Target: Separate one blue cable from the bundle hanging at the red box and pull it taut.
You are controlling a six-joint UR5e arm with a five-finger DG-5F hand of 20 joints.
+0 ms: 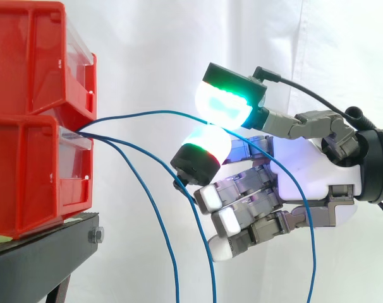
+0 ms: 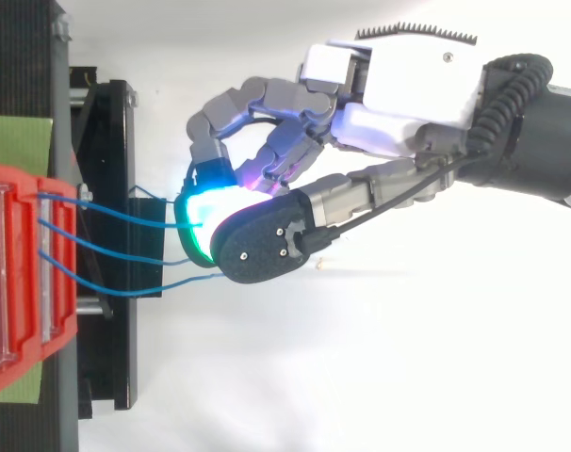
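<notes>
My hand (image 1: pixel 305 170) is closed in a pinch. One glowing green and cyan fingertip pad (image 1: pixel 223 104) sits on top, and a white pad with a red edge (image 1: pixel 207 145) presses up against it from underneath. Between these two pads I hold one thin blue cable (image 1: pixel 147 113). My other fingers are curled in towards my palm below the pinch and hold nothing.

On the palm side of the pinch, the held cable drops loosely past my knuckles and hangs down below my wrist. On the fingertip side it runs away from me in a shallow arch, not quite straight.

Two other thin blue cables (image 1: pixel 172 265) hang free just below my fingertips. They curve down and away under my hand, and the nearer one passes close to my curled fingers.

All three cables come out at the front of the two stacked red plastic bins (image 1: pixel 27 177), at the seam where the upper bin rests on the lower one. The bins are straight ahead of my fingertips, a little apart from them.

The bins stand on a black metal stand (image 1: pixel 46 252), lower than my hand. A white curtain (image 1: pixel 147 44) hangs beyond.
</notes>
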